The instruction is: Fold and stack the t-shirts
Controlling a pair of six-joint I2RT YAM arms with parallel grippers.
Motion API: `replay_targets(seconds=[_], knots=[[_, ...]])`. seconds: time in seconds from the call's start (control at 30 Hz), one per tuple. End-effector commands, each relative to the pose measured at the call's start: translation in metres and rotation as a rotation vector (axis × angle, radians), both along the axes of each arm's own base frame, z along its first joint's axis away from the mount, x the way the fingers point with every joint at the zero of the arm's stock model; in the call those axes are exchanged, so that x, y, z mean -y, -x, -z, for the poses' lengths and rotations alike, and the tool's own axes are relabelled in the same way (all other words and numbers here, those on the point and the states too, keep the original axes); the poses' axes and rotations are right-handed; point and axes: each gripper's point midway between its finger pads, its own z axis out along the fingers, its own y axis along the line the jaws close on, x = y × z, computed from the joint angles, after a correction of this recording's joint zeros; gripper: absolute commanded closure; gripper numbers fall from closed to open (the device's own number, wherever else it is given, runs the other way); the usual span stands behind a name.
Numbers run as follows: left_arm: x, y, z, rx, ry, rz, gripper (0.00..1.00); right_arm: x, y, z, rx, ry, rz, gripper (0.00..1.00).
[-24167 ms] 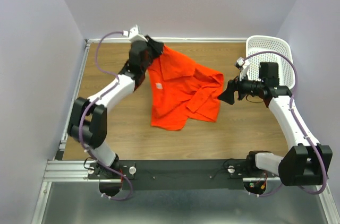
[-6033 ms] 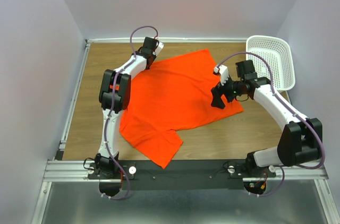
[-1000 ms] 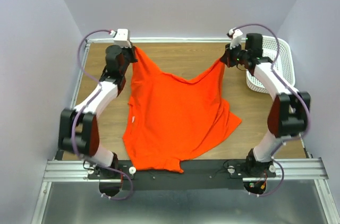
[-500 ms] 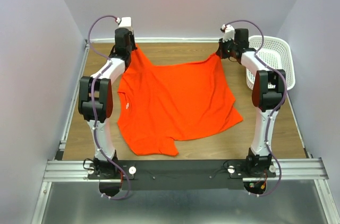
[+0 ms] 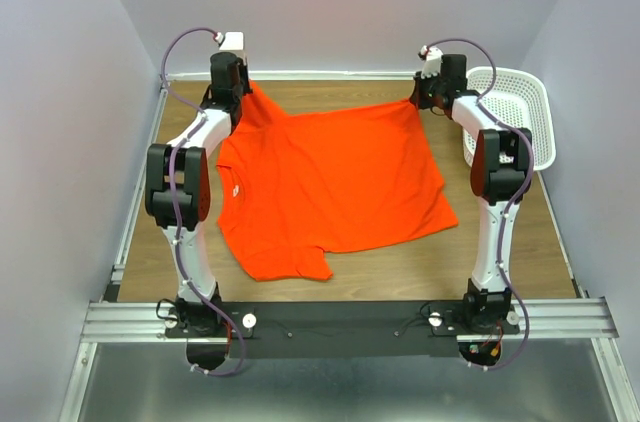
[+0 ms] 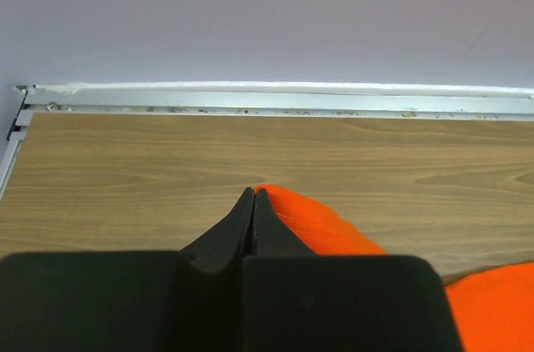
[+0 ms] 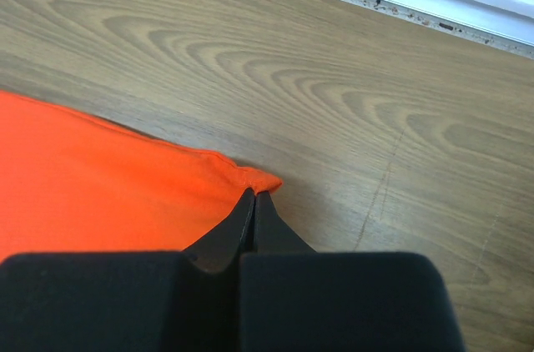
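On the table [image 5: 400, 270], the orange-red t-shirt [image 5: 330, 182] is spread flat, one sleeve [image 5: 285, 262] lying nearest the arm bases, the neck label [image 5: 234, 189] turned left and the hem [image 5: 436, 178] right, so its long axis is set crosswise. Its far corners are pinched by tools closed tight, the left tool [image 5: 241, 90] on the left corner, the right tool [image 5: 418, 99] on the right, so the whole cloth lies nearward of both alike.

"Where could a hand pass?"
"Over bare table [image 5: 400, 277] in front of the shirt [image 5: 330, 177]."
"What's in the way?"
"The left arm [image 5: 178, 177] and right arm [image 5: 498, 167] flank the shirt. The basket [image 5: 520, 117] sits far right, with the back wall [image 5: 330, 12] close behind."
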Motion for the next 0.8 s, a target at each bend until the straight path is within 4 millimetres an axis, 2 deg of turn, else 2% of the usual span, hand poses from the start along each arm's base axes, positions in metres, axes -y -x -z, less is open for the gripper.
replay_targets(seconds=[0.0,0.07,0.13,0.2,0.23,0.33,0.4,0.43,0.5,0.6,0.77], knots=[[0.0,0.007,-0.04,0.073,-0.024,0.023,1.0,0.006,-0.008,-0.009,0.019,-0.047,0.011,0.99],[-0.002,0.014,-0.04,0.082,-0.03,0.023,1.0,0.01,-0.006,-0.015,0.017,-0.075,0.016,0.99],[0.002,0.025,-0.05,0.114,-0.028,0.049,1.0,0.015,-0.004,-0.017,0.012,-0.1,0.013,0.99],[0.005,0.032,-0.055,0.134,-0.018,0.072,1.0,0.01,0.0,-0.018,0.005,-0.123,-0.012,0.99],[0.008,0.038,-0.059,0.143,-0.007,0.086,1.0,0.02,0.002,-0.017,0.0,-0.132,-0.004,0.99],[0.011,0.048,-0.068,0.16,0.003,0.109,1.0,0.017,0.009,-0.019,-0.008,-0.16,-0.042,0.99],[0.015,0.056,-0.062,0.149,0.009,0.131,1.0,0.014,0.016,-0.016,-0.02,-0.167,-0.063,1.0],[0.017,0.062,-0.061,0.147,0.009,0.142,1.0,0.012,0.018,-0.021,-0.013,-0.173,-0.078,0.99],[0.015,0.07,-0.067,0.158,0.013,0.14,1.0,0.01,0.024,-0.02,-0.02,-0.18,-0.088,0.99],[0.021,0.082,-0.062,0.145,0.022,0.18,1.0,0.01,0.028,-0.024,-0.02,-0.182,-0.092,0.99],[0.025,0.102,-0.07,0.149,0.038,0.207,1.0,0.011,0.035,-0.031,-0.013,-0.19,-0.096,0.99]])
